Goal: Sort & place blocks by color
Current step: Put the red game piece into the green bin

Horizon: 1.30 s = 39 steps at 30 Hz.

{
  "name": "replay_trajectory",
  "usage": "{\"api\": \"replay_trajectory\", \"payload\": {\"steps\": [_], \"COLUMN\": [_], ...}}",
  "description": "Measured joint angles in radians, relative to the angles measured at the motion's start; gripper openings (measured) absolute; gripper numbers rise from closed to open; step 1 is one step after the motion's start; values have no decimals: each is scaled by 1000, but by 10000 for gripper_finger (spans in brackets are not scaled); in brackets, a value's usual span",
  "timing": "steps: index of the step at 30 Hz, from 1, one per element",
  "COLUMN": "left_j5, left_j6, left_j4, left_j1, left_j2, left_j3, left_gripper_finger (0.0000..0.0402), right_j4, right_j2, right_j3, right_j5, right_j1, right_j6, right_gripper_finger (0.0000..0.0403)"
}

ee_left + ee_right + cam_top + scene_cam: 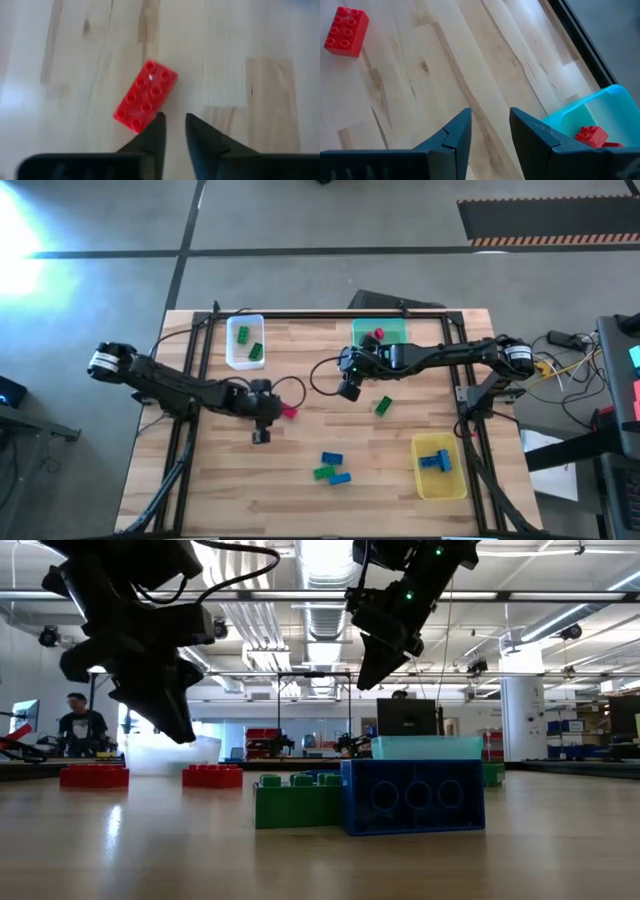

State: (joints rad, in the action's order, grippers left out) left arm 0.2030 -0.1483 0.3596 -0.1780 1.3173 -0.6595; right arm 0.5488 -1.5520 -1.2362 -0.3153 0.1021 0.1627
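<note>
Left gripper [172, 131] hovers over the table centre, fingers nearly closed, a narrow gap between them, holding nothing. The red block [145, 95] lies flat, studs up, just beyond the fingertips and offset to one side. Its long axis runs diagonally to the fingers. Recommend opening wider, centring, and rotating the wrist to span the short sides. Right gripper [490, 131] waits beside the teal bin [600, 107], slightly open, empty.
</note>
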Motion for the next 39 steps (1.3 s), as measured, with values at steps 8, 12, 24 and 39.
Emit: {"api": "replay_trajectory", "payload": {"steps": [8,12,24,39], "left_j5": [16,10,-77,-90], "left_j6": [224,275,323,335], "left_j4": [-210,-249,-303,-322], "left_j1": [8,35,117,124], "left_j2": [36,86,225,242], "left_j3": [30,31,31,29], "left_gripper_finger": [183,212,217,128], "right_j4": [0,3,23,16], "right_j2": [0,0,0,-1], "right_j3": [0,0,0,8], "right_j5": [0,0,1,1], "right_j1": [0,0,0,-1], "right_j6": [-6,-7,-8,-21], "right_gripper_finger": [123,124,121,117]}}
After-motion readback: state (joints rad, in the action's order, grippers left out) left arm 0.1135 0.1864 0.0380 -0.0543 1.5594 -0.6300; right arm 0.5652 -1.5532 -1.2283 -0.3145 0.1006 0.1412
